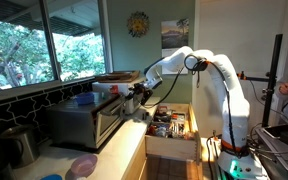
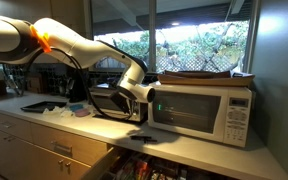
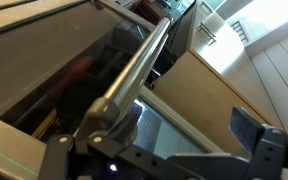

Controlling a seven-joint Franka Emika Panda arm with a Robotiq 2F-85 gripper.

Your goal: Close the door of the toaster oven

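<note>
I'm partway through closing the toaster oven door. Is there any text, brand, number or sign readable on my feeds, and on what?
No text can be read in any view.
control panel of the microwave: markings too small and blurred.
wall picture: too small to tell if it carries lettering.
toaster oven and its door: no lettering shows.

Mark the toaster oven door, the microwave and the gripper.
door point(image 2: 106, 102): exterior view, on its dark glass pane.
white microwave point(image 2: 199, 112): exterior view, on its front door.
gripper point(image 2: 134, 93): exterior view, between its fingertips.
</note>
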